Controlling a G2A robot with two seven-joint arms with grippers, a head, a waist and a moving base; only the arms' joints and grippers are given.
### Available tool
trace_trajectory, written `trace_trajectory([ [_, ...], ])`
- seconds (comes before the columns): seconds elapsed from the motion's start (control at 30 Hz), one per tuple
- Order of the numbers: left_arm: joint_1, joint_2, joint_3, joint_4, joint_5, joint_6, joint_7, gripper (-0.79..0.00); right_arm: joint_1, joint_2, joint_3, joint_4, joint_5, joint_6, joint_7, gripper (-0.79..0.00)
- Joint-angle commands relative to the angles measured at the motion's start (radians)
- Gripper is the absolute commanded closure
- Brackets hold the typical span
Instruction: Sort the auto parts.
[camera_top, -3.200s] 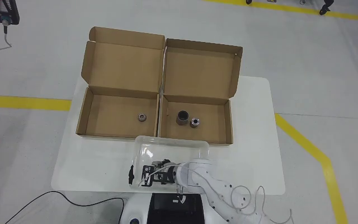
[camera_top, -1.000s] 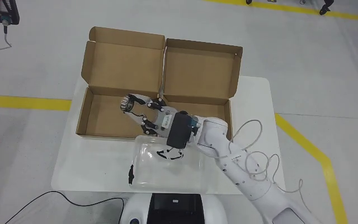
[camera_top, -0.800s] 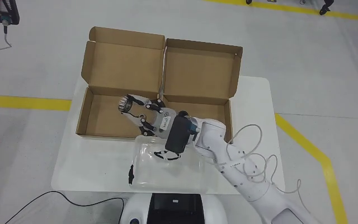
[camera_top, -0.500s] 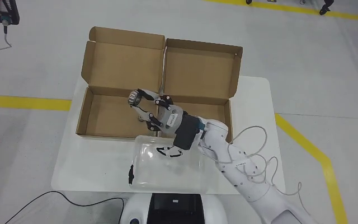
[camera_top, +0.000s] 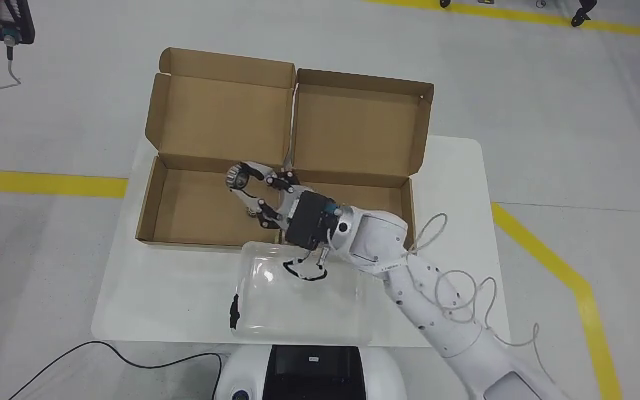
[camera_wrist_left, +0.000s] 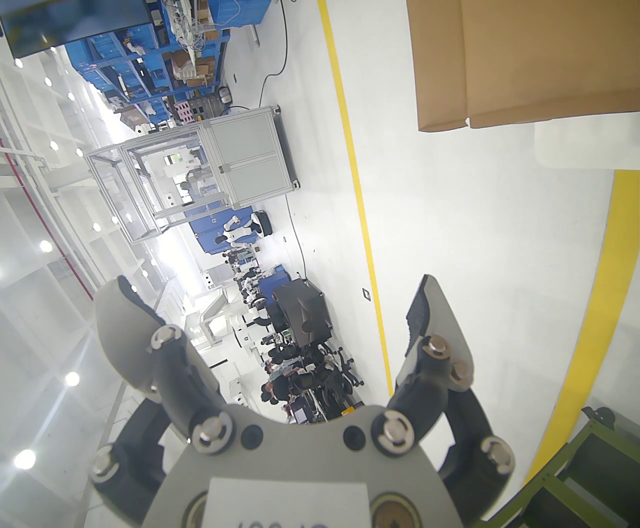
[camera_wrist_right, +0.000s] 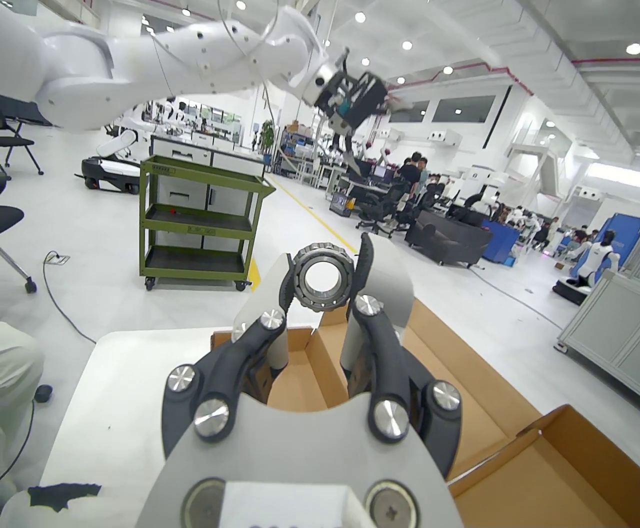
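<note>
Gripping bearing (camera_wrist_right: 324, 251) w/ R gripper (camera_wrist_right: 325, 275) | over left box (camera_top: 165, 205) | L gripper (camera_wrist_left: 270, 300) spread wide

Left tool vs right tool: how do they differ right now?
Left tool is open and empty; right tool is shut on a bearing. Left tool is held high in the air; right tool sits over the left cardboard box. Both have the same grey two-finger build.
</note>
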Motion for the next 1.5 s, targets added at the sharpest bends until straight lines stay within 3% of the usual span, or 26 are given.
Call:
trace_trajectory([
  [0.0,0.0,0.0,0.0,0.0,0.0,0.0,0.0,-0.785,0.022,-0.006,-0.009,0.037,0.027,-0.011,0.032,0.0],
  [0.23,0.0,0.0,0.0,0.0,0.0,0.0,0.0,-0.785,0.118,-0.046,-0.063,0.229,0.126,-0.031,0.069,0.0],
  [0.6,0.0,0.0,0.0,0.0,0.0,0.0,0.0,-0.785,0.246,-0.125,-0.174,0.436,0.212,-0.007,0.272,0.0],
  [0.97,0.0,0.0,0.0,0.0,0.0,0.0,0.0,-0.785,0.368,-0.239,-0.298,0.648,0.336,-0.049,0.502,0.0],
  [1.47,0.0,0.0,0.0,0.0,0.0,0.0,0.0,-0.785,0.454,-0.387,-0.39,0.921,0.401,-0.072,0.615,0.0],
])
